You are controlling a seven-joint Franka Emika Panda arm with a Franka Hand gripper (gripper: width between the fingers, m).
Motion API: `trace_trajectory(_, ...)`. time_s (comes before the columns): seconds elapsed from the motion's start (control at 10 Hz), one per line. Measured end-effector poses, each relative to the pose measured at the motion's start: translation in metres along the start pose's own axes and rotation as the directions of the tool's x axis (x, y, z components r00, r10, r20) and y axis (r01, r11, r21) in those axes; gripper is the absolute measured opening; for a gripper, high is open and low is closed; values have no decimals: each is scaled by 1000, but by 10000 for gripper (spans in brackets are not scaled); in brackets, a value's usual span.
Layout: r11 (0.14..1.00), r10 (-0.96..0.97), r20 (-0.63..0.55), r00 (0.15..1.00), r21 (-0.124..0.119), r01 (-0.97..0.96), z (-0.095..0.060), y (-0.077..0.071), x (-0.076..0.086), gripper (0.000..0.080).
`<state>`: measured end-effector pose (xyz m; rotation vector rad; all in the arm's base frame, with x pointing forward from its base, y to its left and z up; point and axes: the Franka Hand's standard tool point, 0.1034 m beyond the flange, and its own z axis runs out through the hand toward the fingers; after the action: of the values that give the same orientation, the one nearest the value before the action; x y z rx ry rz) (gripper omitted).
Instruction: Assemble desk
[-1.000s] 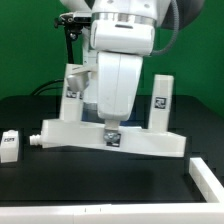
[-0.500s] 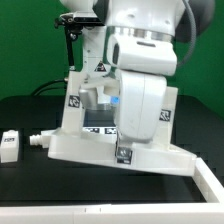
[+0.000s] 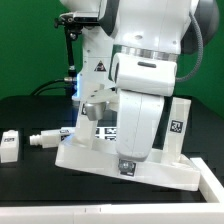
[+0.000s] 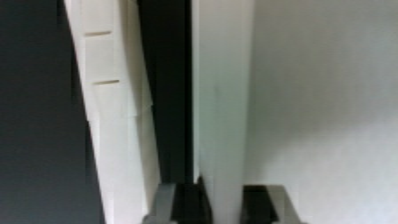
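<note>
The white desk top (image 3: 95, 157) is held above the black table with its legs pointing up. One leg (image 3: 178, 126) with a marker tag stands at the exterior view's right. Another leg (image 3: 48, 139) lies loose on the table behind the left end. A loose leg (image 3: 10, 146) lies at the far left. My gripper (image 3: 127, 163) reaches down over the front rim and is shut on it. In the wrist view the white rim (image 4: 219, 110) runs between my two dark fingertips (image 4: 183, 205), and my gripper (image 4: 222, 207) clamps it.
A white bar (image 3: 211, 181) lies at the exterior view's right front, and a white strip (image 3: 60, 212) runs along the front edge of the table. A black stand (image 3: 68, 40) rises behind the desk. The arm hides the desk's middle.
My gripper has moved toward the exterior view's right and nearer the camera, holding the rim. The desk top has swung with it, so its left end has turned toward the middle.
</note>
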<state>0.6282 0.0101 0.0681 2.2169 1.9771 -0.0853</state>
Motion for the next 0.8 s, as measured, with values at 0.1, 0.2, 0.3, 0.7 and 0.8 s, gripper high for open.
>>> trace_trajectory(0.1, 1000, 1, 2, 1000, 4, -1, 2, -1, 0, 61)
trace_trajectory(0.2, 1000, -2, 7, 1000, 17, 2, 6, 1, 4, 61)
trace_trajectory(0.3, 1000, -3, 8, 1000, 17, 2, 9, 7, 10, 61)
trace_trajectory(0.7, 1000, -2, 10, 1000, 17, 1, 14, 21, 25, 61)
trace_trajectory(0.8, 1000, 0, 15, 1000, 31, -1, 17, 23, 24, 61)
